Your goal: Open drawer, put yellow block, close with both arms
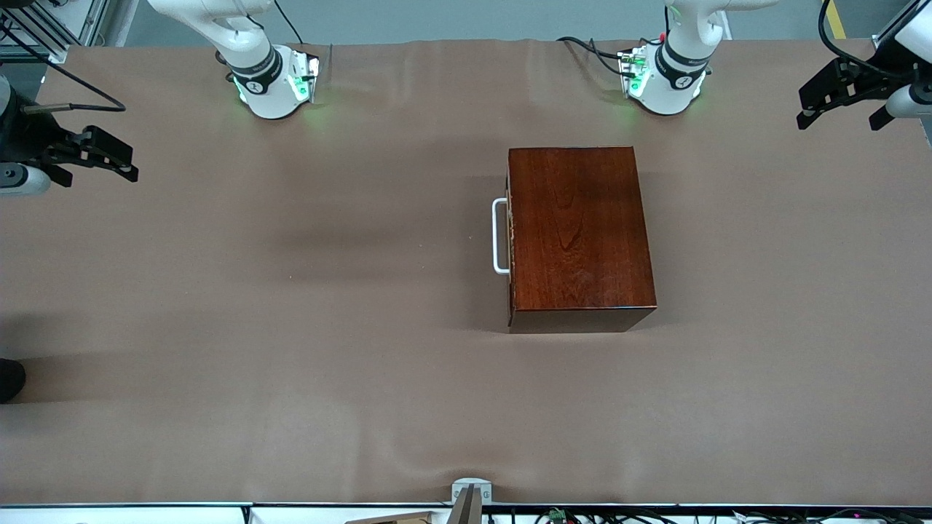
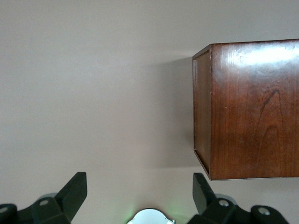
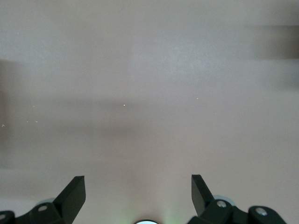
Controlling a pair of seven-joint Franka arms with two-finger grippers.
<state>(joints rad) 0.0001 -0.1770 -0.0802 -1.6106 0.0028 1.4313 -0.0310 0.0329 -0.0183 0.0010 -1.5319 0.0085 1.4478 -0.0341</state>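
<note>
Both black two-finger end effectors wait with fingers apart, holding nothing: the left end effector (image 1: pixel 826 98) and the right end effector (image 1: pixel 102 156) over opposite bench (image 1: pixel 291 349) ends. One glossy reddish-brown wooden box (image 1: pixel 579 233) sits mid-bench, its drawer (image 1: pixel 510 236) shut, one white U-shaped handle (image 1: pixel 499 236) facing the right arm's end.

The wooden box (image 1: pixel 579 233) was a glossy dark reddish-brown with a darker flowing grain pattern across its top and pale glare where light struck it; its side panel showed the same reddish-brown. The drawer's handle (image 1: pixel 499 236) was plain white. The table (image 1: pixel 291 327) was covered in a uniform matte brown, unpatterned apart from soft darker shadow bands. Both arms were white with black bands, and green lights glowed at their bases. The left gripper (image 1: pixel 826 91) and the right gripper (image 1: pixel 102 156) were black, their fingers (image 2: pixel 74 191) matte black against the pale surface below.
</note>
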